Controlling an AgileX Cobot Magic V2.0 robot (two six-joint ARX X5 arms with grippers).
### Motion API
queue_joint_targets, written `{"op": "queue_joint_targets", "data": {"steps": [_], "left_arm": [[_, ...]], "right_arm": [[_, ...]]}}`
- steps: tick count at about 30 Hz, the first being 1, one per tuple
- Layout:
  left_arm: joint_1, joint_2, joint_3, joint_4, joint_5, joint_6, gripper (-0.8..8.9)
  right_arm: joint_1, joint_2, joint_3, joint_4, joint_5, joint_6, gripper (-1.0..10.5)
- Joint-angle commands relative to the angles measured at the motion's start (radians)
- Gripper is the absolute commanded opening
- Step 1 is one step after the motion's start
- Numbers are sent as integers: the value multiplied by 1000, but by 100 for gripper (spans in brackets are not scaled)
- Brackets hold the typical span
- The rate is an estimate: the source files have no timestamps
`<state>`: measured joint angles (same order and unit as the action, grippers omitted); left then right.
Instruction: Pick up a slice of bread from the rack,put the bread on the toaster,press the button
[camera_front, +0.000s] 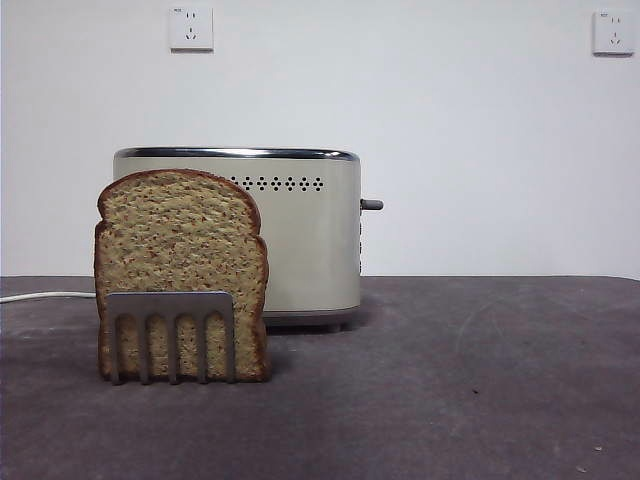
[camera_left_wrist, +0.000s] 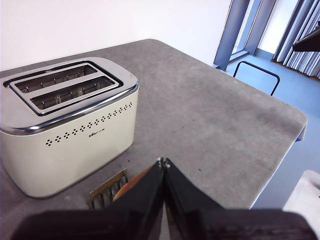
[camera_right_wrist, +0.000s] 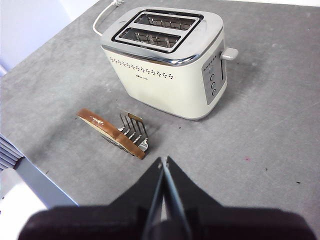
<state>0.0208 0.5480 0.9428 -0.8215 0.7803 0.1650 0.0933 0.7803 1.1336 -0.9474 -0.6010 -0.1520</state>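
Note:
The slice of bread (camera_front: 180, 260) stands upright in the silver rack (camera_front: 170, 330), in front of the cream toaster (camera_front: 300, 240) in the front view. The toaster's grey lever (camera_front: 372, 204) sticks out on its right side. Both its slots are empty. In the left wrist view my left gripper (camera_left_wrist: 163, 162) is shut and empty, high above the rack (camera_left_wrist: 107, 188) and bread crust (camera_left_wrist: 131, 184), near the toaster (camera_left_wrist: 70, 125). In the right wrist view my right gripper (camera_right_wrist: 163, 161) is shut and empty, high above the table, with bread (camera_right_wrist: 110, 127), rack (camera_right_wrist: 134, 130) and toaster (camera_right_wrist: 170, 65) below.
A white cable (camera_front: 45, 296) runs off left behind the bread. The dark grey table (camera_front: 450, 380) spreads to the right of the toaster. Its edge and corner (camera_left_wrist: 300, 120) show in the left wrist view. Two wall sockets (camera_front: 191, 28) sit on the white wall.

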Motion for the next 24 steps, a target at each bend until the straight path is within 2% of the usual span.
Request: {"op": "queue_joint_targets", "data": {"steps": [1, 3, 4, 11, 16, 24], "left_arm": [[-3, 3, 7, 2, 6, 16, 280], [-3, 6, 14, 3, 6, 16, 639], [-6, 8, 18, 6, 6, 20, 724], [-51, 56, 66, 7, 6, 60, 724], [-140, 140, 128, -5, -4, 117, 723], [-344, 339, 233, -79, -194, 245, 723]], "right_arm": [[2, 0, 2, -4, 1, -14, -12], [2, 0, 2, -4, 0, -14, -12], [3, 0, 2, -4, 0, -14, -12], [2, 2, 2, -4, 0, -14, -12], [3, 7, 2, -5, 0, -14, -12], [2, 12, 2, -5, 0, -14, -12]]}}
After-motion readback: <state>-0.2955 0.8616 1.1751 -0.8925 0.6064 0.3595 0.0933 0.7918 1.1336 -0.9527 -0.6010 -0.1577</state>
